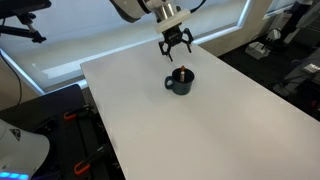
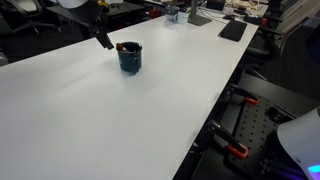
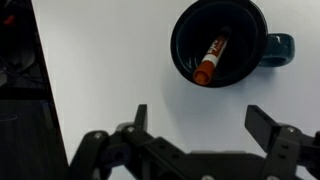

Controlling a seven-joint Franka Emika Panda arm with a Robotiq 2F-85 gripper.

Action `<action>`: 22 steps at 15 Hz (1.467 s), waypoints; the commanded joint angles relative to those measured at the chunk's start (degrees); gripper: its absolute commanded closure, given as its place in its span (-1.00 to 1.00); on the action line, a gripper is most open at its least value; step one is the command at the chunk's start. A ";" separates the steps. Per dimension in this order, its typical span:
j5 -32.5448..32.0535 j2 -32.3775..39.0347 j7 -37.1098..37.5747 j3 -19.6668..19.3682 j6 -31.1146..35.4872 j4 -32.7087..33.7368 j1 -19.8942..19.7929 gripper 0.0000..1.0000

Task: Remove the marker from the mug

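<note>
A dark blue-black mug (image 3: 220, 42) stands on the white table (image 3: 110, 70), its handle (image 3: 279, 50) to the right in the wrist view. A reddish-orange marker (image 3: 210, 58) leans inside it. In both exterior views the mug (image 1: 181, 82) (image 2: 130, 57) shows a bit of the marker (image 1: 184, 72) above its rim. My gripper (image 3: 202, 125) is open, hovering over the table just short of the mug, with nothing between its fingers. In an exterior view the gripper (image 1: 175, 45) hangs above and behind the mug; in the other, only one finger (image 2: 103, 39) shows beside the mug.
The white table (image 1: 200, 120) is large, with edges dropping to dark floor on some sides. Black equipment (image 2: 232, 29) lies at its far end. Cables and orange-tipped clamps (image 2: 235, 150) sit below the table edge. A dark strip (image 3: 20, 90) borders the table in the wrist view.
</note>
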 commanded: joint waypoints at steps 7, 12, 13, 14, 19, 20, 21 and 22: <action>-3.32 -0.36 3.28 -0.67 1.11 -1.17 -0.06 -1.00; -11.58 0.03 12.99 -2.71 2.31 -2.72 -0.93 -1.00; -11.09 0.69 12.79 -2.31 1.99 -2.55 -1.84 -1.00; -10.23 0.80 10.96 -1.42 0.21 -1.34 -1.70 -1.00; -10.17 1.56 11.24 -1.55 0.46 -1.41 -2.46 -1.00; -10.17 1.56 11.24 -1.52 0.47 -1.41 -2.45 -1.00; -10.17 1.56 11.24 -1.51 0.47 -1.41 -2.44 -1.00; -10.17 1.56 11.24 -1.51 0.48 -1.41 -2.44 -1.00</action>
